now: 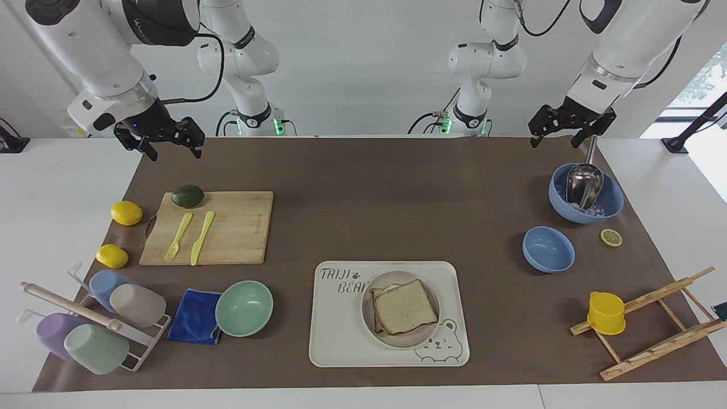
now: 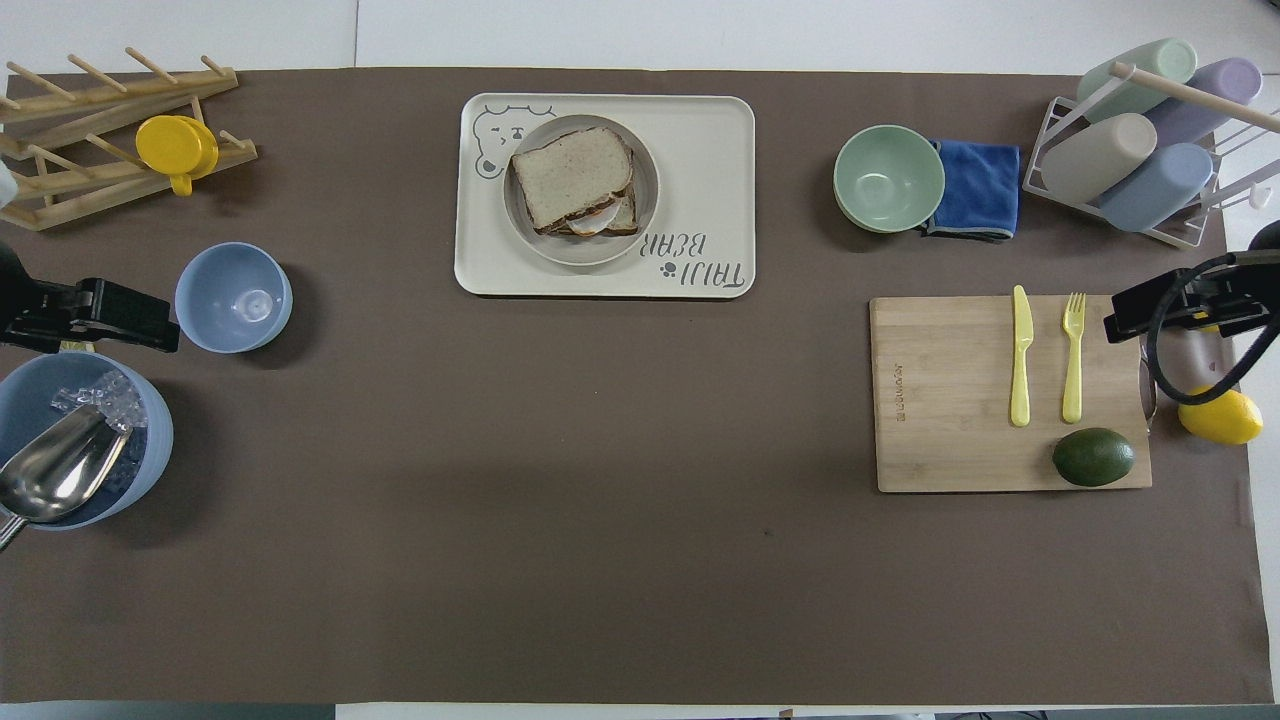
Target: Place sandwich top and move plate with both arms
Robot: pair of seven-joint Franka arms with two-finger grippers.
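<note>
Facing view: the sandwich top (image 1: pixel 405 306) lies on the stacked sandwich, which sits on the plate (image 1: pixel 428 336), itself resting on the bear-printed tray (image 1: pixel 341 335) at the edge of the surface (image 1: pixel 397 210) farthest from the robots. Neither tool touches it. The right tool (image 1: pixel 160 136) hangs in the air over the corner of the brown mat at the right arm's end, near the cutting board (image 1: pixel 238 227), its two fingers spread apart and holding nothing. The left tool (image 1: pixel 569 122) hangs at the left arm's end, over the handle of the metal scoop (image 1: pixel 584 183) in the large blue bowl (image 1: pixel 610 201), fingers parted and empty.

Overhead view: the sandwich top (image 2: pixel 573 176) covers most of the plate (image 2: pixel 648 200) on the tray (image 2: pixel 700 180), with a sliver of egg showing at its nearer edge. The left tool (image 2: pixel 120 315) shows over the rim of the large blue bowl (image 2: pixel 155 440), beside the small blue bowl (image 2: pixel 233 297). The right tool (image 2: pixel 1175 305) shows beside the cutting board (image 2: pixel 950 400), close to the yellow fork (image 2: pixel 1073 355).
</note>
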